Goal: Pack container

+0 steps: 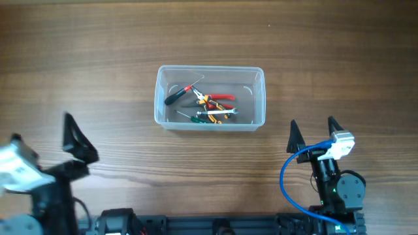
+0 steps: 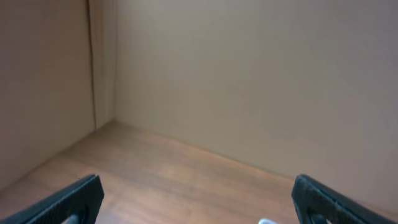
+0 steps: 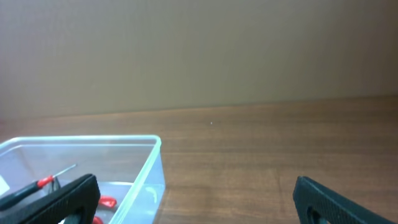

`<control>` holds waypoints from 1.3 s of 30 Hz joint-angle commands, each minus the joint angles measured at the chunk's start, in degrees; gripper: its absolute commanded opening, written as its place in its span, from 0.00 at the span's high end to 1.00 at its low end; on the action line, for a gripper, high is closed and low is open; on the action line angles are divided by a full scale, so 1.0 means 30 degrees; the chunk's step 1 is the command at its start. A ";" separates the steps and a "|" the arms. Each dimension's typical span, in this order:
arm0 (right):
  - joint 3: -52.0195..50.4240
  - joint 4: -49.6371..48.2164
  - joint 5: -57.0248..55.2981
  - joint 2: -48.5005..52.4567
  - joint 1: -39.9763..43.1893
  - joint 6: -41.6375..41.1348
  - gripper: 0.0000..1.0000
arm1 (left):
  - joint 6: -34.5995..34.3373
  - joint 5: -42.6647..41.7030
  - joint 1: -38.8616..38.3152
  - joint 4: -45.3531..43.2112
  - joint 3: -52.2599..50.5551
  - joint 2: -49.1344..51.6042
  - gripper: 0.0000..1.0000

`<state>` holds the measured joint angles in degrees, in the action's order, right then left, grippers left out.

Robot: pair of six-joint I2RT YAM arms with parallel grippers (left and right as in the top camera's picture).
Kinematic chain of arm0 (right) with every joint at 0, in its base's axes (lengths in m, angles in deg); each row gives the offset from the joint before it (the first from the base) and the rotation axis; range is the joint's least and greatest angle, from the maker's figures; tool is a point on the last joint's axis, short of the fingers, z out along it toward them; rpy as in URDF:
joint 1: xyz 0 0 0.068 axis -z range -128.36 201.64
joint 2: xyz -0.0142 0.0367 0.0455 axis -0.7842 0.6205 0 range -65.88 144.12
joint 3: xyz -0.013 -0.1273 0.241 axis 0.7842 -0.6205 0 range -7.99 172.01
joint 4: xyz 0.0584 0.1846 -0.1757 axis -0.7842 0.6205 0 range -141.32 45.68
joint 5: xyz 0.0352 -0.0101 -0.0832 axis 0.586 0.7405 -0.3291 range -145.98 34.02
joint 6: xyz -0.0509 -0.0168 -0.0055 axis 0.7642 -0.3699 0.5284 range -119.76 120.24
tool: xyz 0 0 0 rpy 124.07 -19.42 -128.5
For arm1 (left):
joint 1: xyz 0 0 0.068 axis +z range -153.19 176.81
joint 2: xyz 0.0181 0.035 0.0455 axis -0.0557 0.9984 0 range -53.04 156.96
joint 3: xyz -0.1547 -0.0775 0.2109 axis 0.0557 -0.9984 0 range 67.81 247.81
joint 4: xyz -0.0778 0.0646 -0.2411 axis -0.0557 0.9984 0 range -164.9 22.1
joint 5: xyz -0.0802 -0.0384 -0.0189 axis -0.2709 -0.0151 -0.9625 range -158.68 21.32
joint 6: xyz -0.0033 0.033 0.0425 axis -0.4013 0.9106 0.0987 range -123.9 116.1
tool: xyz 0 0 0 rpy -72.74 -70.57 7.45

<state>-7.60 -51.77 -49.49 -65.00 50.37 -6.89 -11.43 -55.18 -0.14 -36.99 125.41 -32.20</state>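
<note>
The clear plastic container (image 1: 209, 125) sits at the table's middle. It holds several hand tools: a black-and-red screwdriver (image 1: 177, 95), red-handled pliers (image 1: 219, 98), a green-handled tool (image 1: 196, 119) and an orange-handled tool (image 1: 215, 113). In the right wrist view the container's corner (image 3: 149, 163) shows at the lower left. My left gripper (image 1: 73, 136) is open and empty at the front left, far from the container; it is wide open in the left wrist view (image 2: 199, 199). My right gripper (image 1: 312, 130) is open and empty, just right of and in front of the container; it also shows in the right wrist view (image 3: 196, 196).
The wooden table (image 1: 339, 52) spreads around the container. A blue cable (image 1: 287, 179) loops beside the right arm. A beige wall (image 3: 199, 56) stands beyond the table's far edge, with a corner (image 2: 93, 74) in the left wrist view.
</note>
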 commanded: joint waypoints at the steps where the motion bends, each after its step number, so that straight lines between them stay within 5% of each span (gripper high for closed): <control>1: -0.0029 -0.0058 0.0350 -0.0248 0.0095 0.0364 0.00 | 0.0357 -0.1880 0.0204 -0.2310 -0.4568 -0.2965 0.00; 15: -0.0029 -0.0058 0.0350 -0.0248 0.0095 0.0364 0.00 | 0.0219 -0.5559 0.0204 -0.6309 -1.2604 -0.4794 0.00; 39: -0.0029 -0.0058 0.0350 -0.0248 0.0095 0.0364 0.00 | 0.0226 -0.5559 0.0204 -0.7431 -1.6976 -0.5588 0.00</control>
<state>-7.62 -51.75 -49.49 -65.00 50.37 -6.48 -11.47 -70.57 -0.06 -58.91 75.95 -48.20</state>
